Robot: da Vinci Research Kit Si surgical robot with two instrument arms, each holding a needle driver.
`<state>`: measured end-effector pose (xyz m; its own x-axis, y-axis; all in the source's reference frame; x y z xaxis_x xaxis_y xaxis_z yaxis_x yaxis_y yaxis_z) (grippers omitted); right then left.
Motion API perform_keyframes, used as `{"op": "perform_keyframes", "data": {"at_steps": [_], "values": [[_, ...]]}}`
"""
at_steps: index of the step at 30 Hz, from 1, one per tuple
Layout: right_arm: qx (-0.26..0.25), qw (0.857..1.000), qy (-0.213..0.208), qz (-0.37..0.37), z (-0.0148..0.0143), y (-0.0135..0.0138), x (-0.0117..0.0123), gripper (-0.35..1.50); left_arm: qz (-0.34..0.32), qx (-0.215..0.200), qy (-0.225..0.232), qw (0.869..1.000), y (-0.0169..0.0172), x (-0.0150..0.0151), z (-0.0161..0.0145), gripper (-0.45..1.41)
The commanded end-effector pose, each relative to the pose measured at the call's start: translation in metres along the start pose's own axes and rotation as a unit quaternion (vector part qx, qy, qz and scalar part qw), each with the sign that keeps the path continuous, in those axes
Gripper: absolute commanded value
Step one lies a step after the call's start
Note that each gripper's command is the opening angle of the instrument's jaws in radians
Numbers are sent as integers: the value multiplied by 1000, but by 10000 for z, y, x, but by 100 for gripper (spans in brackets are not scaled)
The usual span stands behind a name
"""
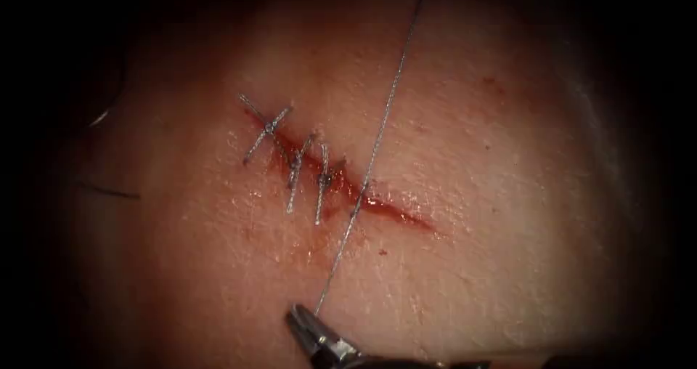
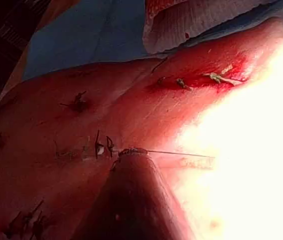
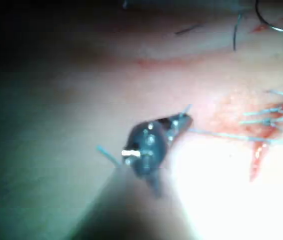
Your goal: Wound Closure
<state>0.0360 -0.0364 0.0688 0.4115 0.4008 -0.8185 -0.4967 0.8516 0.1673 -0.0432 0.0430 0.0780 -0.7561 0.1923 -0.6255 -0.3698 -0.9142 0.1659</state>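
The cut (image 1: 396,213) runs down to the right across the tissue (image 1: 494,195), with red fluid in it. Three stitches (image 1: 296,167) cross its upper left part. A taut thread (image 1: 377,140) comes down from the top edge and enters the cut just right of the last stitch. It leaves on the left side and runs to my right tool (image 1: 303,318), low in the endoscope view, shut on the thread (image 3: 221,135). The right tool's jaws (image 3: 180,121) lie just above the tissue. My left tool (image 2: 130,152) has thread (image 2: 181,153) running straight from its tip. The curved needle (image 3: 276,22) lies free on the tissue.
A dark loose thread end (image 1: 109,191) lies far left of the cut. Older stitched spots (image 2: 79,102) mark other parts of the tissue, and blue drape (image 2: 81,40) lies beyond it.
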Motion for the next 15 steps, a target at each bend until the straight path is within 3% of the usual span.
{"op": "perform_keyframes", "data": {"at_steps": [1,7,8,11,13,15], "values": [[0,1000,1,2,0,-10,-3,-35,0,0,4,1000,-2,4,8,-45],[-6,1000,13,10,-7,2,11,-35,10,-21,12,1000,19,1,-13,-45],[-5,1000,14,12,-9,4,16,-21,15,-30,13,999,26,0,-22,-45],[-3,1000,13,15,-15,7,24,59,25,-41,22,999,42,0,-48,-45],[0,1000,13,17,-20,7,29,90,27,-51,22,998,52,1,-70,-45],[2,1000,15,18,-27,7,32,107,26,-60,24,998,59,3,-94,-45]]}}
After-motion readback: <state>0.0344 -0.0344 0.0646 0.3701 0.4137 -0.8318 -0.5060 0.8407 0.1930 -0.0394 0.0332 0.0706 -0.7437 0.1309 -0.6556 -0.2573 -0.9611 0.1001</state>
